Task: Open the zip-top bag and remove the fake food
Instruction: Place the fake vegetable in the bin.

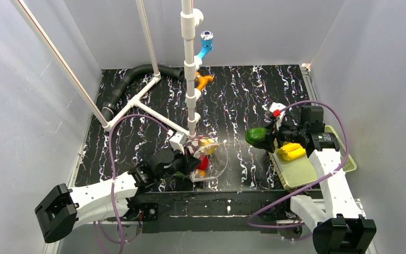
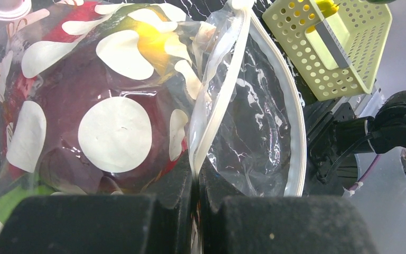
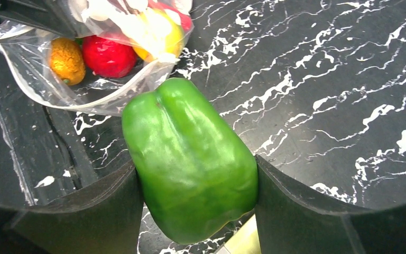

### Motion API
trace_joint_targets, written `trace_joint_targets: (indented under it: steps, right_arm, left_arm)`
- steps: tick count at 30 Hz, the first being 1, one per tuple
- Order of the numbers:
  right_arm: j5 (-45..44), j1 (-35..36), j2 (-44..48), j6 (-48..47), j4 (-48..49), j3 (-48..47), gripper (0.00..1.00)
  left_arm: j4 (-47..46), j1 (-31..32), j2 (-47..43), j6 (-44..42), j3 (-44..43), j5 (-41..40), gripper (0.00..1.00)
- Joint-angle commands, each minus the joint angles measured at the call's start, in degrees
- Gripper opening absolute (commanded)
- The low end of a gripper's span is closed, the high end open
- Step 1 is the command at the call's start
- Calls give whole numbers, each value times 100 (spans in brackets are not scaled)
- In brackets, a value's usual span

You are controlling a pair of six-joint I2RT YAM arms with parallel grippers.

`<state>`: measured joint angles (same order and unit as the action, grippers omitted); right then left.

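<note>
Right wrist cam first: the right gripper [image 3: 195, 196] has its two matte black fingers clamped on either side of a green bell pepper [image 3: 190, 159]. It's smooth, glossy and plastic-looking with lobed shoulders, and it's held up off the black, white-veined marble-print tabletop [image 3: 349, 79]. Behind it is the zip-top bag [image 3: 84, 84], thin clear crinkly film with its mouth gaping toward the camera. Inside there's a dimpled orange piece [image 3: 67, 60], a shiny red piece [image 3: 107, 55] and a yellow piece [image 3: 156, 34].

On the left wrist cam, the left gripper [image 2: 195, 190] is squeezed almost fully together, pinching the bag at its whitish zip strip [image 2: 217, 111]. The printed face shows big round off-white dots over red and yellow blobs, and the strip curves off into a wide open loop.

From the top view, the bag sits near the table's middle, just beside the foot of the white pipe post [image 1: 190, 79]. The pepper hangs well apart to the right, near the pale yellow-green perforated mesh basket [image 1: 349, 159], which holds a yellow banana-shaped piece [image 1: 292, 152].
</note>
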<state>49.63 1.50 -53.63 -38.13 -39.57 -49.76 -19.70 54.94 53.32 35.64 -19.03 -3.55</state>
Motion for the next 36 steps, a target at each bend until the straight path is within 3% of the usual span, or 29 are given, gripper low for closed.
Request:
trace_joint_targets:
  steps: [1,36]
  right_arm:
    - [-62,-255,16,322,462,76,13]
    - [-900,-869,-437,635,668,140,15]
  left_arm:
    - [-43,18,-202,1,123,-47,0]
    - [-175,21,-311,122,277,-128,0]
